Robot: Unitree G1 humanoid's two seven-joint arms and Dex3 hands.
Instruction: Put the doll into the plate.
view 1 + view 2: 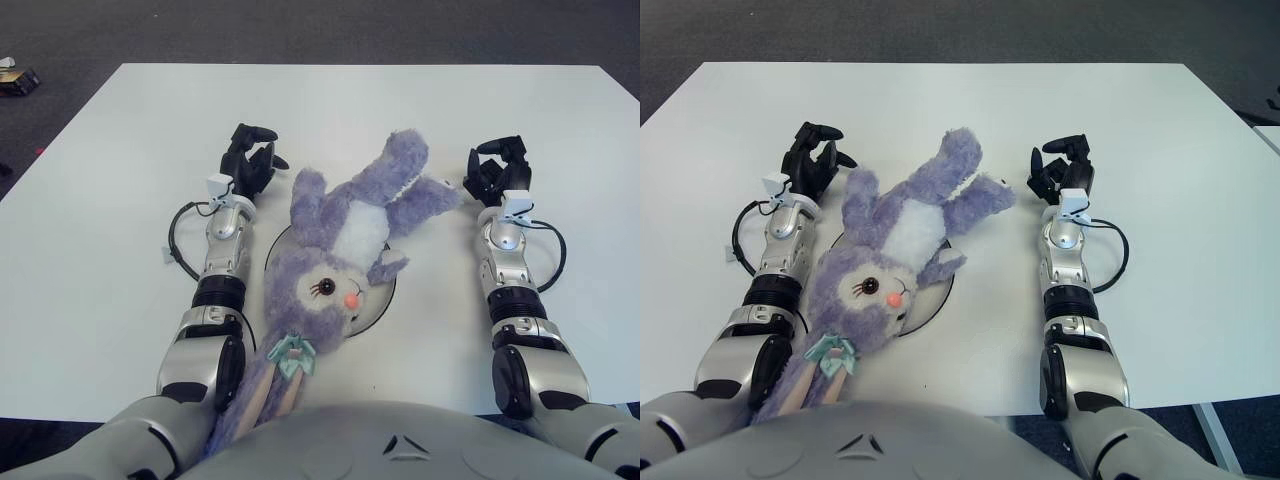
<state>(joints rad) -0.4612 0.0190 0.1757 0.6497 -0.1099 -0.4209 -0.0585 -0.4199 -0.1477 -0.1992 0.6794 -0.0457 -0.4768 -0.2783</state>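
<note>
A purple plush rabbit doll (350,235) with a white belly lies across the white plate (386,296). Its head points toward me and covers most of the plate. Its long ears, tied with a teal bow (290,356), hang over the table's front edge. My left hand (250,160) is just left of the doll's upper limb, fingers loosely curled and holding nothing. My right hand (497,168) is just right of the doll's outstretched limb, a small gap between them, fingers relaxed and empty.
The white table (100,200) stretches wide on both sides and behind the doll. Dark floor surrounds it, with a small object (18,80) lying on the floor at the far left.
</note>
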